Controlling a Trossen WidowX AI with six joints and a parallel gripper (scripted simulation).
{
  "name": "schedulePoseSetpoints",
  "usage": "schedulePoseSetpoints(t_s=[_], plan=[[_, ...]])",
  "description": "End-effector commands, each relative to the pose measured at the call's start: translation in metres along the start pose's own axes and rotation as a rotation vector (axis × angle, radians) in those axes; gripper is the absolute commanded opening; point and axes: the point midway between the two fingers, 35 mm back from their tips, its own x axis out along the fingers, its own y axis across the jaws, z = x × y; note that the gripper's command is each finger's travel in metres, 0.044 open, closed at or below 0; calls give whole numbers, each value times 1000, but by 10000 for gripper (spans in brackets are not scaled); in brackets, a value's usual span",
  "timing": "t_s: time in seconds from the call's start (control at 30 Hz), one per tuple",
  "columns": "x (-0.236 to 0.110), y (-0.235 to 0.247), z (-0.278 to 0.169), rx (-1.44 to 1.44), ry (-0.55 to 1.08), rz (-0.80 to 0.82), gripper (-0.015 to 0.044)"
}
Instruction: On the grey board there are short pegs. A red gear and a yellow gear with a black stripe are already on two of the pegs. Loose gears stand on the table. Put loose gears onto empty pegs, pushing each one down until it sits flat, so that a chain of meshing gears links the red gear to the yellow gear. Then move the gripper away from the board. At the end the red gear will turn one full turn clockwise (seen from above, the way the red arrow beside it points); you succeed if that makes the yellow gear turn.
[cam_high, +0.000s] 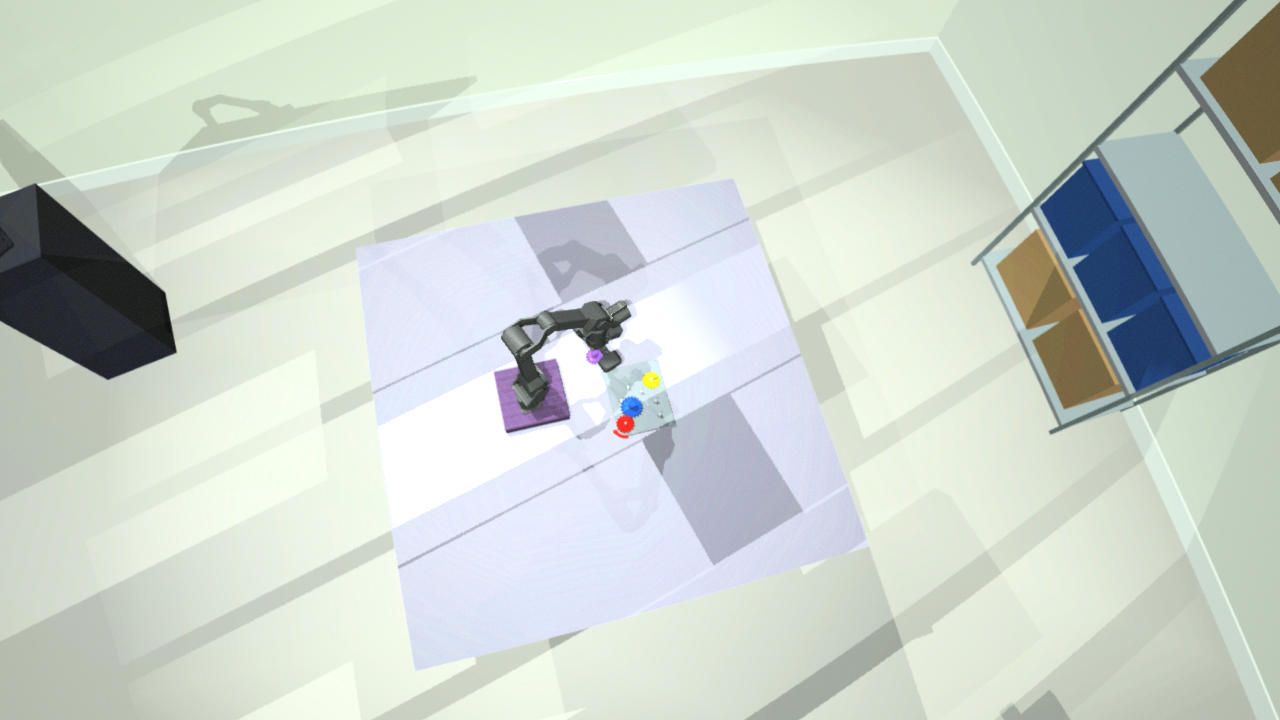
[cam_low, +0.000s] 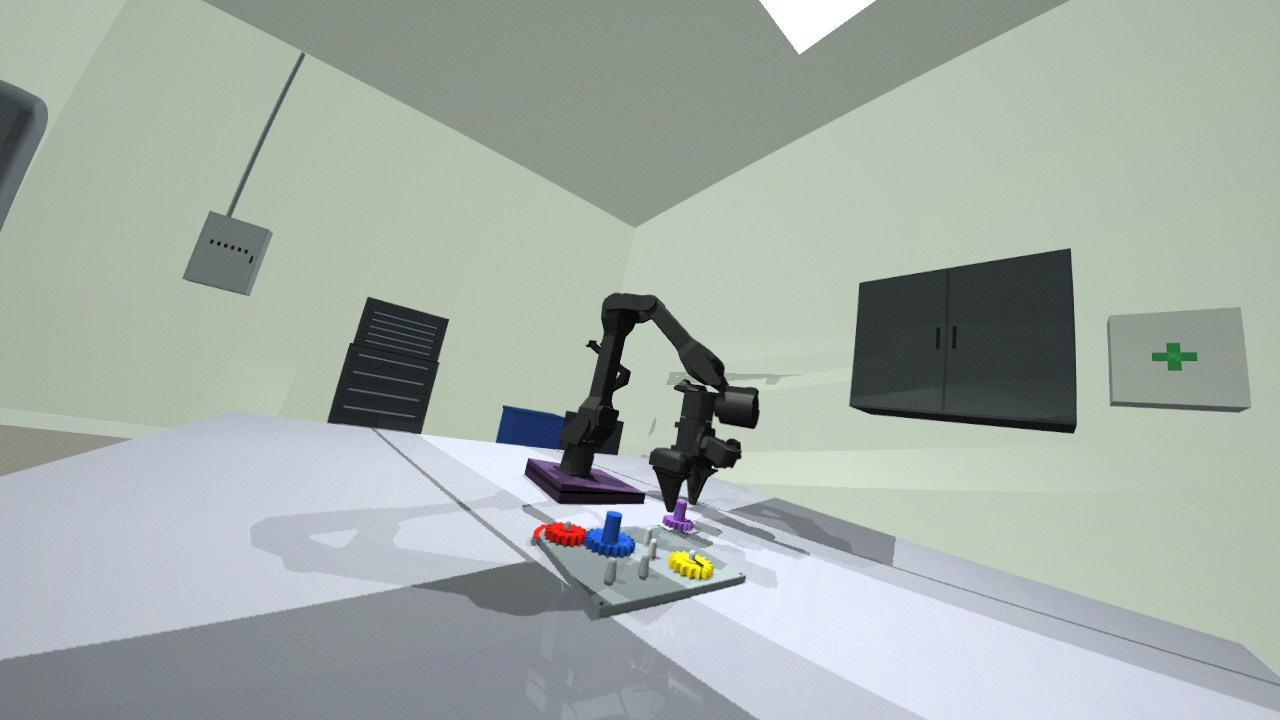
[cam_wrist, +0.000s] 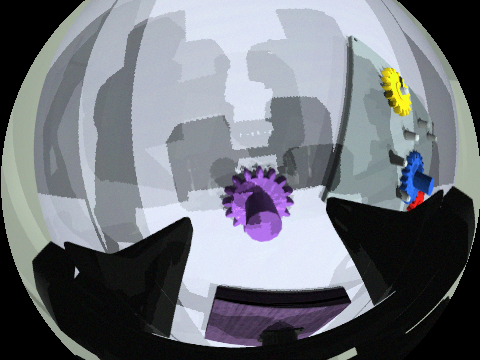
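Purple gear (cam_high: 593, 356) (cam_low: 677, 522) (cam_wrist: 259, 200) stands flat on the worktop (cam_high: 465, 591) (cam_low: 268, 608) (cam_wrist: 210, 260), stem up, off the board (cam_high: 646, 420) (cam_low: 626, 591) (cam_wrist: 367, 150) and near its edge, on the yellow gear's side. The tool (cam_high: 608, 360) (cam_low: 681, 505) (cam_wrist: 260, 215) is wide open and holds nothing; it points down beside the board, over the purple gear, whose stem appears between the two fingers in the wrist view. Whether the tips reach down past the stem's top, I cannot tell.

On the board, the blue gear (cam_high: 631, 406) (cam_low: 611, 541) (cam_wrist: 413, 177) sits on a peg with its stem upright, right next to the red gear (cam_high: 622, 424) (cam_low: 565, 534) (cam_wrist: 416, 201); whether their teeth mesh is too small to tell. The yellow gear (cam_high: 651, 382) (cam_low: 691, 565) (cam_wrist: 396, 92) is on a peg near another edge of the board, with bare pegs (cam_low: 610, 571) (cam_wrist: 411, 135) between it and the blue gear.

Well away from the board, a shelf (cam_high: 1172, 223) carries open-looking blue bins (cam_high: 1114, 277) and brown boxes (cam_high: 1074, 358); what they contain cannot be made out. The arm's purple base (cam_high: 510, 420) (cam_low: 626, 495) (cam_wrist: 225, 320) lies apart from the board on the same worktop.
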Motion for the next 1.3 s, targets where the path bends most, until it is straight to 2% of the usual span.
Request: schedulePoseSetpoints(t_s=[0.0, 0.43, 0.67, 0.9, 1.27], plan=[[2, -1, -2, 5, 6, -4, 387], [2, -1, -2, 5, 6, -4, 46], [2, -1, -2, 5, 6, -4, 0], [-10, 1, 9, 45, -46, 23, 0], [-31, 1, 13, 40, -40, 19, 0]])
